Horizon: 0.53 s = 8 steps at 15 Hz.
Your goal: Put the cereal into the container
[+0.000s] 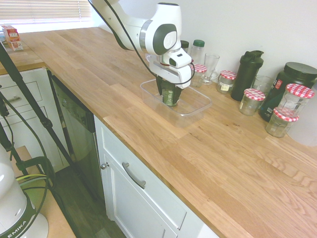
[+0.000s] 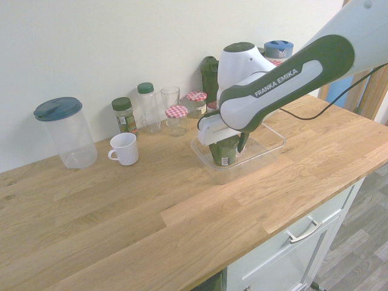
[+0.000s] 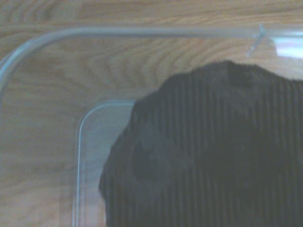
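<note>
Wood counter [image 1: 213,173] open on cabinet side of tub [image 1: 187,120]; hand could come in low there. Tub's rim rings cup [image 2: 225,151], walls standing in way of any sideways move. Wall side crowded: checked-lid jars [image 1: 227,82], shaker [image 1: 247,74], black tub [image 1: 287,87]. Free strip between tub and mug [image 2: 124,149]. Beyond mug, pitcher [image 2: 68,133] blocks.

You can see a dark green cereal cup [image 1: 169,95], red-and-white checks on the jar lids [image 1: 300,90], a white mug [image 2: 125,149] and brown wood stripes on the counter [image 1: 163,163].
</note>
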Tool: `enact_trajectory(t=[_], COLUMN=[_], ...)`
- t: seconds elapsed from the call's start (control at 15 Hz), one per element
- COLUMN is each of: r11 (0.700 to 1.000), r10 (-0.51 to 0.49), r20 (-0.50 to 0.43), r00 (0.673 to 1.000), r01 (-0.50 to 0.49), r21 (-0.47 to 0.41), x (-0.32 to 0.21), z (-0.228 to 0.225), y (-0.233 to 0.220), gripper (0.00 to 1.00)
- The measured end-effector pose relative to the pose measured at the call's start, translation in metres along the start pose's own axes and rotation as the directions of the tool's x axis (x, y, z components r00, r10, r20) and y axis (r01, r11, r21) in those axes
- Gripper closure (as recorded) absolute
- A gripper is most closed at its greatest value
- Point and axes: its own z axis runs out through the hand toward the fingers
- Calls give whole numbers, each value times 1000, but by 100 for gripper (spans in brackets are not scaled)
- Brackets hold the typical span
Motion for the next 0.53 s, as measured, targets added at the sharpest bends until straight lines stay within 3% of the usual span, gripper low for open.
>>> enact_trajectory(t=[0.27, 0.53], r11=[1000, 999], r10=[-21, -7], r20=[33, 37], r00=[999, 999], r01=[21, 9], r21=[-13, -40], x=[-14, 15], z=[-75, -135], y=[37, 98], gripper=[0, 0])
